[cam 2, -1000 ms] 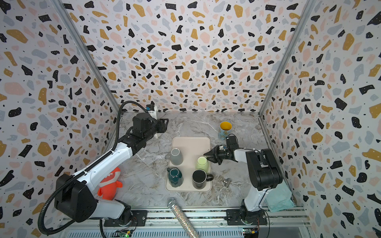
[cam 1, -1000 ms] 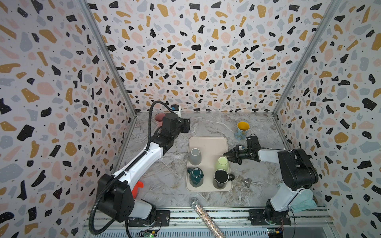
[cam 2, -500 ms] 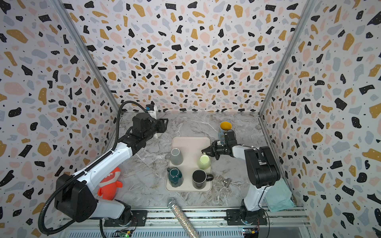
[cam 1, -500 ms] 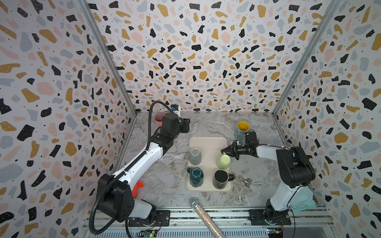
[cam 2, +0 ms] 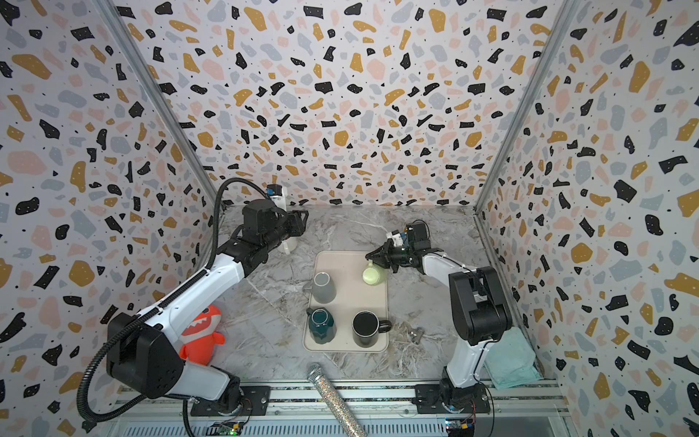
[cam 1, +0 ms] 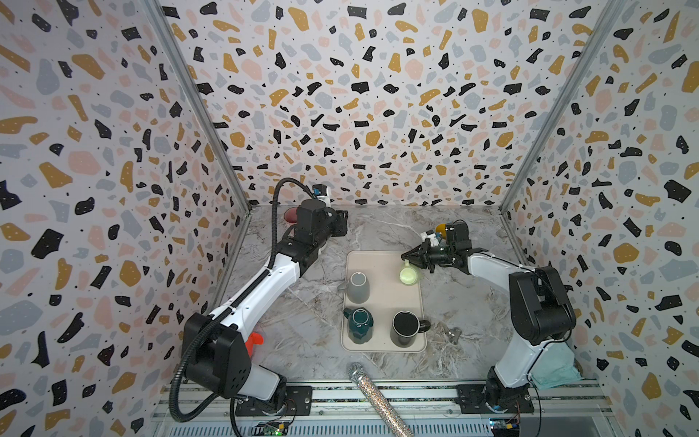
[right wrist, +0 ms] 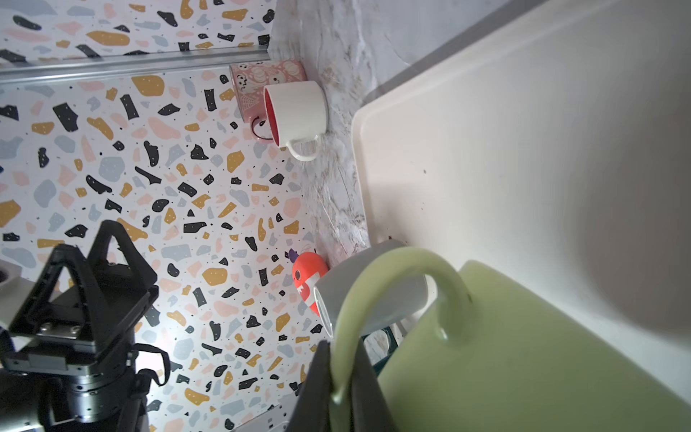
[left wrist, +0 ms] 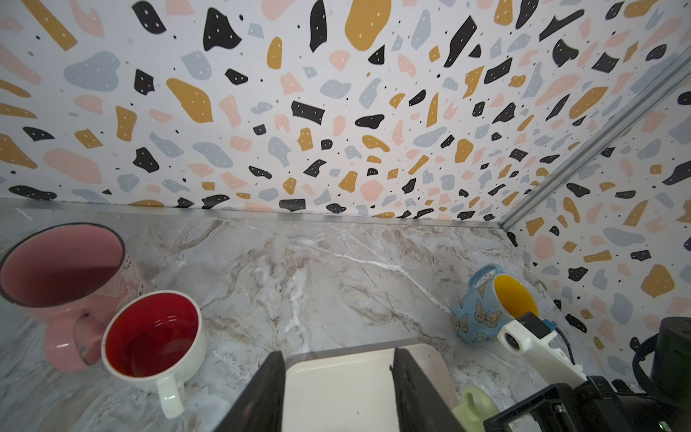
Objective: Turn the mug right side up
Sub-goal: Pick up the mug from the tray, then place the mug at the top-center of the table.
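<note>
Swinging in over the last second, your right gripper (cam 1: 406, 261) now pinches the green mug's (cam 1: 409, 275) handle (right wrist: 392, 269) on the tray's (cam 1: 378, 261) far right — its mouth is hard to make out. Farther back, your left gripper (left wrist: 338, 355) gapes, empty; the butterfly mug (cam 1: 440, 228) sits half hidden behind the right wrist.

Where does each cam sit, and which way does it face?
Top views: high at the front, looking down toward the back wall; left arm, right arm, tray, green mug.
Left wrist: on the left arm, facing the back wall past its open left claw; right arm shows.
Right wrist: on the right arm, rolled sideways, looking across the tray; right claw shut on green mug handle; left arm shows.
Shared: both wrist views show the red-lined mug.
</note>
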You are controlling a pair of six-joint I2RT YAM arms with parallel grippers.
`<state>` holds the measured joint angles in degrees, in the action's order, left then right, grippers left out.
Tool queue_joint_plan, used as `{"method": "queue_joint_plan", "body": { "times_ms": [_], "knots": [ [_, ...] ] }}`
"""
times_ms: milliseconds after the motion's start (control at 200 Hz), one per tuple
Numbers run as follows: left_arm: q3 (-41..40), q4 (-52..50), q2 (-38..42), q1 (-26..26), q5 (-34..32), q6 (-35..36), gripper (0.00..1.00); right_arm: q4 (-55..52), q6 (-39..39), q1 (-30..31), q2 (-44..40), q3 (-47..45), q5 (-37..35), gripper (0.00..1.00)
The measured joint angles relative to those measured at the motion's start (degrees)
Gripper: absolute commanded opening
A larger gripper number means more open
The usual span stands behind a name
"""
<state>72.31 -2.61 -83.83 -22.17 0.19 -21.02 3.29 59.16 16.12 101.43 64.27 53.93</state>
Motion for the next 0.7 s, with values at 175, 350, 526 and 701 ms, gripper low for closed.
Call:
{"method": "queue_joint_plan", "body": {
  "times_ms": [175, 350, 526, 701],
  "knots": [
    [2.99, -0.04, -1.42, 0.0, 2.38, -0.02, 0.47, -3.41, -8.11, 4.09, -1.55, 5.05, -3.39, 0.0],
    [3.87, -0.48, -2.78, 0.0, 5.62, -0.04, 0.47, -7.98, -19.5, 8.7, -4.2, 9.33, -10.12, 0.0],
    [5.42, -1.88, -4.11, 0.0, 11.56, -0.02, 0.47, -8.68, -32.65, 14.62, -10.23, 8.41, -19.85, 0.0],
    [9.92, -7.28, -6.6, 0.0, 19.37, 1.92, 0.47, -5.57, -45.11, 20.06, -16.65, 4.33, -27.39, 0.0]
  ]
}}
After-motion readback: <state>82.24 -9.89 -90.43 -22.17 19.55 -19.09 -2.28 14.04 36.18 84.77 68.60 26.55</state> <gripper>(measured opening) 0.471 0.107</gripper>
